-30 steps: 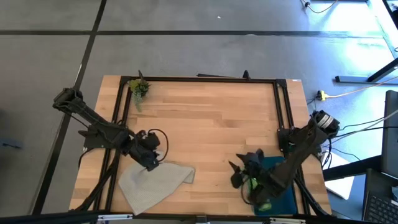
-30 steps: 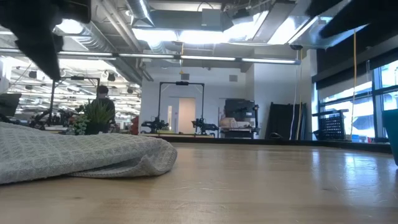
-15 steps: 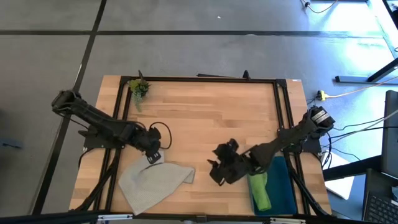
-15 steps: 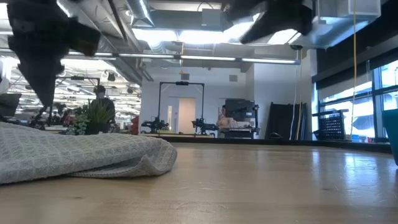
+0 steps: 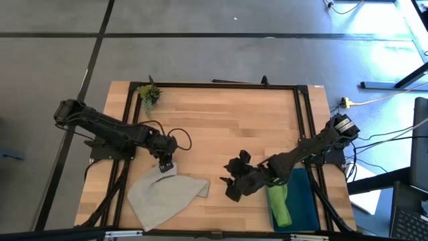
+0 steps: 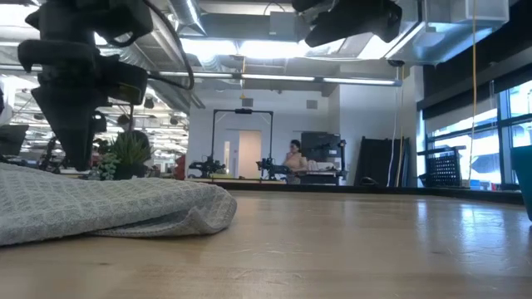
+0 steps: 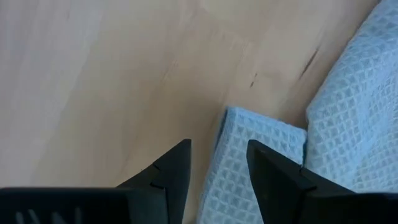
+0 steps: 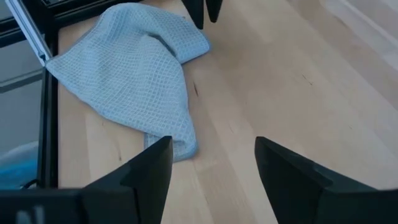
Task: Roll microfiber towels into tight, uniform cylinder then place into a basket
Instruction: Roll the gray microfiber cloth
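The pale grey towel [image 5: 166,194] lies crumpled and flat on the table near its front left; it also shows in the low view [image 6: 108,203] and the right wrist view [image 8: 134,68]. My left gripper [image 5: 165,165] hangs open, pointing steeply down over the towel's far corner [image 7: 249,140], one finger on each side of it; I cannot tell whether they touch. The lime green towel [image 5: 279,204] lies rolled in the teal basket [image 5: 304,201] at the front right. My right gripper [image 5: 229,181] is open in the air left of the basket, with nothing between its fingers [image 8: 149,168].
A small green plant sprig [image 5: 148,94] stands at the far left corner. Black frame rails [image 5: 221,85] run along the table's edges. Bare wood [image 5: 227,127] lies between the arms. A person [image 6: 293,154] stands far off in the room behind.
My left gripper has sunk toward the grey towel's far corner, turning as it came down. My right gripper has swung from above the basket toward the table's left and rolled, staying open. The green roll stays in the basket. The grey towel has not moved.
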`<state>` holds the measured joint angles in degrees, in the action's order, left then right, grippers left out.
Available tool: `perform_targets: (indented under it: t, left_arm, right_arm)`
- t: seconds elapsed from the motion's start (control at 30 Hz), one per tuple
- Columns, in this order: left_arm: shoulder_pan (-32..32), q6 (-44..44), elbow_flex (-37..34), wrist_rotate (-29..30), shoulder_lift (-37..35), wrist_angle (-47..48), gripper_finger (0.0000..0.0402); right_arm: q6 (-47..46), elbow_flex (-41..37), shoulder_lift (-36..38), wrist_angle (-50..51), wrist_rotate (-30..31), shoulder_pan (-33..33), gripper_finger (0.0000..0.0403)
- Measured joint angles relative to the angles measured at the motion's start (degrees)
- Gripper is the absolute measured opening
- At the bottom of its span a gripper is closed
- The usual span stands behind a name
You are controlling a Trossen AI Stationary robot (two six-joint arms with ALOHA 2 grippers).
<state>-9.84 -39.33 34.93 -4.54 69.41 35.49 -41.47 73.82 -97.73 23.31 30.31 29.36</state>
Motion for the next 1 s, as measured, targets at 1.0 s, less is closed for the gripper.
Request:
perform_targets:
  t: [1.0]
  left_arm:
    - [11.2, 19.0, -1.9, -17.7, 7.4, -3.2, 0.0149]
  right_arm:
    - [4.7, 0.0, 0.0, 0.3, 0.0, -2.2, 0.0228]
